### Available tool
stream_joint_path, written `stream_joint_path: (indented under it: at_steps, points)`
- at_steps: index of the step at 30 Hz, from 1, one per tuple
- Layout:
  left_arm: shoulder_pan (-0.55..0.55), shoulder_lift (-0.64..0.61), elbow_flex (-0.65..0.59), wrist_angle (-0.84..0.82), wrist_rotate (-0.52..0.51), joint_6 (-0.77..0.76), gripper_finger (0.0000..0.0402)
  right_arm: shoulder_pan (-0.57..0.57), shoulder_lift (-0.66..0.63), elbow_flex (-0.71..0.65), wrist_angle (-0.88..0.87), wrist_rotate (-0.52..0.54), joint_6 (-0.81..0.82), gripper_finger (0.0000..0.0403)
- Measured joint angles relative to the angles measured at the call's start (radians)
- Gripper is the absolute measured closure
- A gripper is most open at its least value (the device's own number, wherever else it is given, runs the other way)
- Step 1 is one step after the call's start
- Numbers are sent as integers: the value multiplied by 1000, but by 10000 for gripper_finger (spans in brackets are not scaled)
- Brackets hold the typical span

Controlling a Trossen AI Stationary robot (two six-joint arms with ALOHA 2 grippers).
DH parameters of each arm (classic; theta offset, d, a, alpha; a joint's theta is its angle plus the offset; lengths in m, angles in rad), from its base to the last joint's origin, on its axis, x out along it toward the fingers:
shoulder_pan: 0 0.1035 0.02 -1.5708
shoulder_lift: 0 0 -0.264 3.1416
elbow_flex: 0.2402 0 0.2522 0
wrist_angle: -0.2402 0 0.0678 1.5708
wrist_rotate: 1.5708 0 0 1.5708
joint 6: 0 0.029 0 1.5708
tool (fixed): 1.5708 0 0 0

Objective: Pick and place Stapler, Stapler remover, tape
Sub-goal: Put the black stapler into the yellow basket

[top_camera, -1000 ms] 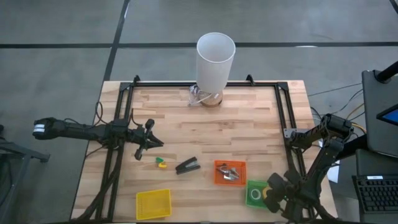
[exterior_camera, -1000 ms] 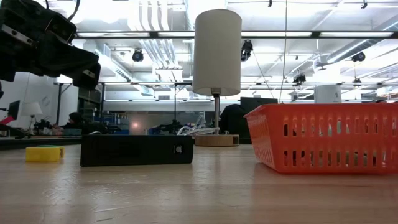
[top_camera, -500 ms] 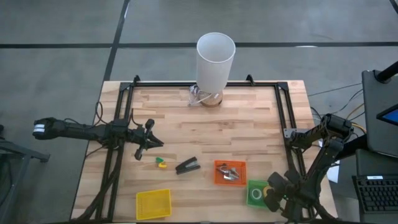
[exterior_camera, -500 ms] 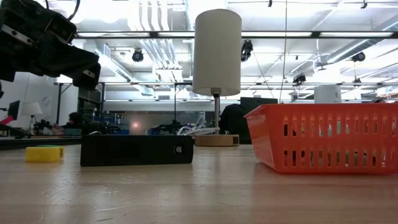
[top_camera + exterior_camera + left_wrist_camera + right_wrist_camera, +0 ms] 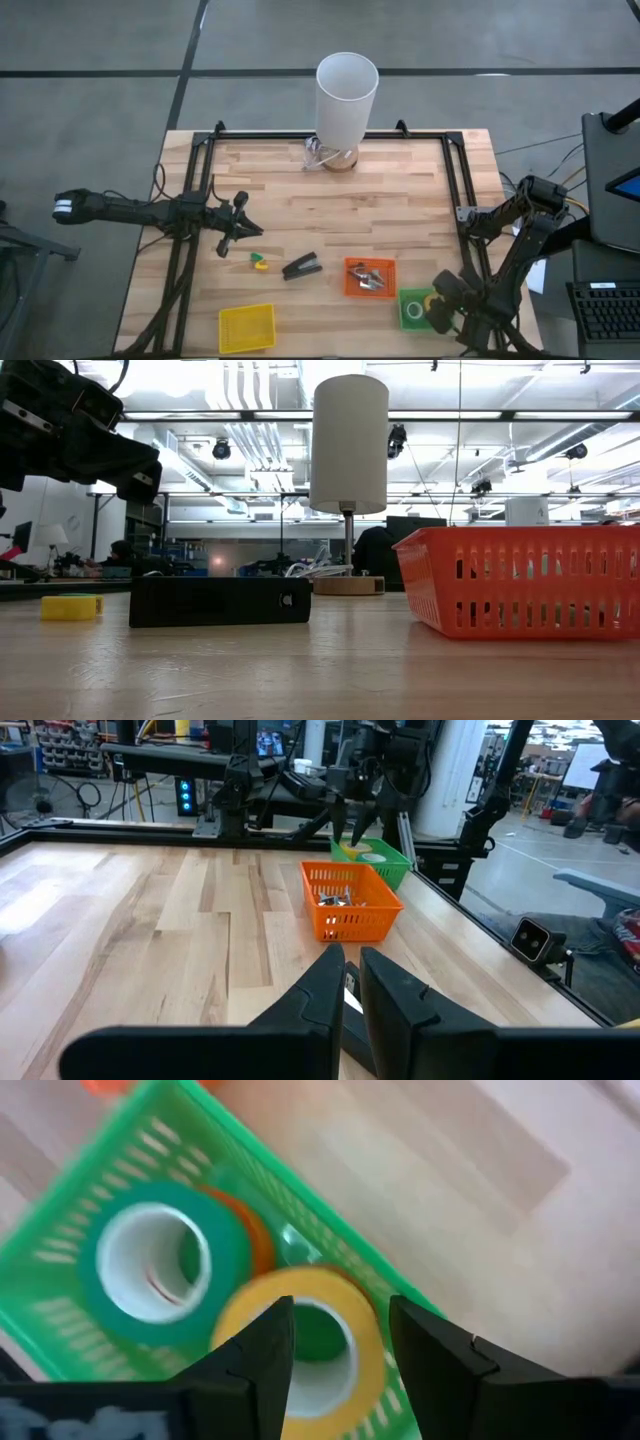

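A green basket [image 5: 404, 322] [image 5: 250, 1150] at the near right holds tape rolls: a green one [image 5: 225, 1220], an orange one [image 5: 258, 1240] under it, and a yellow one [image 5: 330, 1290] lying on top. My right gripper [image 5: 437, 305] [image 5: 340, 1315] hovers open just above the yellow roll, one finger over it and the other just outside its rim. The black stapler [image 5: 301, 267] [image 5: 220, 601] lies flat on the table's middle near part. Silver metal pieces, which look like stapler removers [image 5: 368, 276], lie in an orange basket [image 5: 350, 290] [image 5: 520, 585]. My left gripper [image 5: 243, 231] [image 5: 350, 965] hangs shut and holding nothing, left of the stapler.
A small yellow object [image 5: 260, 262] [image 5: 70, 607] lies just left of the stapler. A yellow basket [image 5: 246, 328] stands at the near left. A white-shaded lamp [image 5: 346, 100] [image 5: 348, 445] stands at the middle of the far edge. Black rails run along the table's left and right sides.
My right arm has shifted a little, and its gripper has drawn slightly up or toward the far edge above the green basket. The stapler and baskets have stayed where they were.
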Motion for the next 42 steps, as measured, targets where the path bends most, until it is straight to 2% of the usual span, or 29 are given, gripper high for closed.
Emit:
stream_joint_path:
  at_steps: [3, 12, 14, 20, 25, 27, 30, 36, 42]
  points:
    - [0, 0, 0, -4, 0, 0, 362, 0, -11, 0, 0, 68, -8, 250]
    - [0, 0, 0, -12, 0, 0, 362, 0, -48, 0, 1, 176, -31, 266]
    - [0, 0, 0, -15, 0, 0, 362, 0, -56, 0, 1, 258, -49, 268]
    - [0, 0, 0, -15, 0, 0, 362, 0, -58, -4, 9, 617, -162, 269]
    - [0, 0, 0, -15, 0, 0, 362, -35, -67, -27, 16, 706, -272, 301]
    - [0, 0, 0, -16, 0, 0, 362, -69, -76, -47, 67, 710, -347, 333]
    - [0, 0, 0, -16, 0, 0, 362, -123, -97, -86, 197, 710, -543, 383]
    - [0, 0, 0, -18, 0, 0, 362, -264, -216, -235, 587, 655, -1029, 395]
    - [0, 0, 0, -19, 0, 0, 362, -430, -401, -453, 1049, 445, -1528, 395]
